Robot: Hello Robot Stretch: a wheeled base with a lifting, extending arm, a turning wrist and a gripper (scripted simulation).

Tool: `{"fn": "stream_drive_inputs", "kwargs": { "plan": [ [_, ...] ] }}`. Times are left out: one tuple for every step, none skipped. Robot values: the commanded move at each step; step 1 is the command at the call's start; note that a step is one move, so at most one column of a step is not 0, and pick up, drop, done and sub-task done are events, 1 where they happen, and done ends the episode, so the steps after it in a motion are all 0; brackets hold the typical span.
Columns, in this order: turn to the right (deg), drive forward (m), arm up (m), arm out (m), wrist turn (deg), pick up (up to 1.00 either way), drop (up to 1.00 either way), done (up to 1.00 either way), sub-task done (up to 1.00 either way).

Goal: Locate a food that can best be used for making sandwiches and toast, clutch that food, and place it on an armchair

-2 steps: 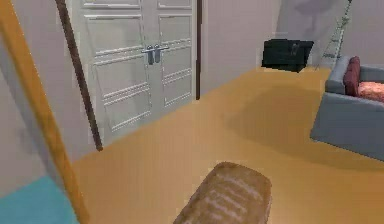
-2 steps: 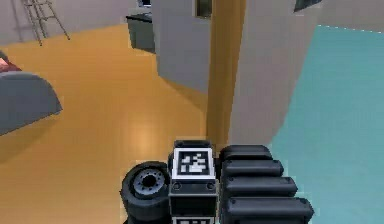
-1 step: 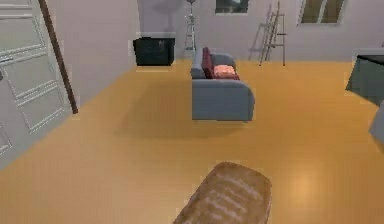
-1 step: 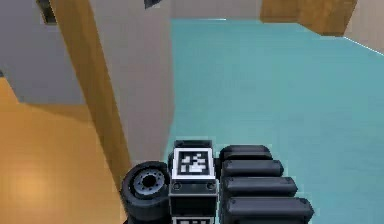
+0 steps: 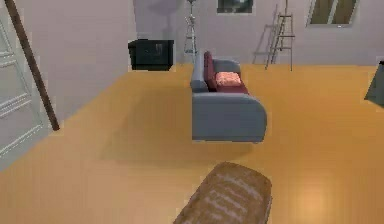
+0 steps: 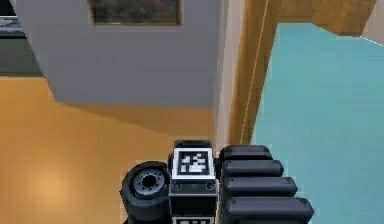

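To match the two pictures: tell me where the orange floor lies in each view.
Forward view: orange floor spans the middle and bottom, around the sofa.
Arm side view: floor fills the left, below the grey wall.
Shared landmark: that floor itself.

A brown, ridged loaf (image 5: 229,196), seemingly bread, is held in my gripper at the forward view's bottom edge; beyond it a grey-blue sofa (image 5: 228,118) stands upright.
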Motion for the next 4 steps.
{"fn": "stream_drive_inputs", "kwargs": {
  "plan": [
    [42.0,0.00,0.00,0.00,0.0,0.00,0.00,0.00,0.00],
    [0.0,1.00,0.00,0.00,0.0,0.00,0.00,0.00,0.00],
    [0.0,1.00,0.00,0.00,0.0,0.00,0.00,0.00,0.00],
    [9.0,0.00,0.00,0.00,0.0,0.00,0.00,0.00,0.00]
  ]
}}
